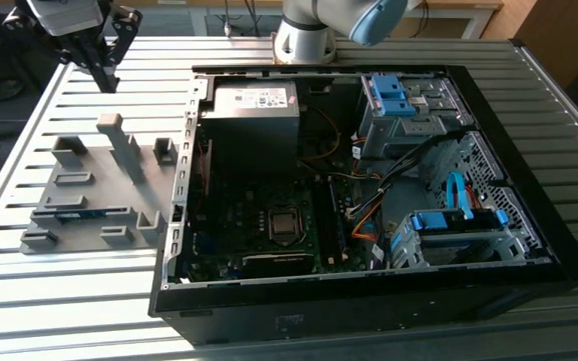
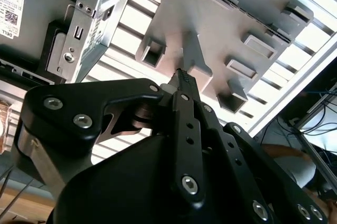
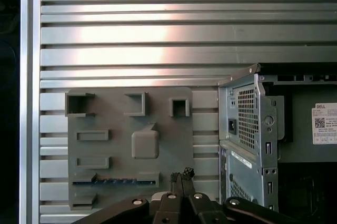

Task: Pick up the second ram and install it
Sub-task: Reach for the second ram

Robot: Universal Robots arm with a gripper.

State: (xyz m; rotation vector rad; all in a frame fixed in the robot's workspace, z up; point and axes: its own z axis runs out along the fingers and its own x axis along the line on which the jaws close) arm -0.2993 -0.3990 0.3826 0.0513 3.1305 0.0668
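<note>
Nothing obstructs; case wall [image 1: 183,180] just beside.

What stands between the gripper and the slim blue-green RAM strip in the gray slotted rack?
Nothing visible: the gripper hangs above the gray plastic slotted rack, and the slim blue-green RAM strip lies uncovered in its slot.

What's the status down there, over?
Pincer shut, empty, high above gray rack. Second ram lying in rack slot, untouched. Nothing between them.

text | white label [image 1: 259,98] on power supply [image 1: 254,134] | print too small to read
</note>
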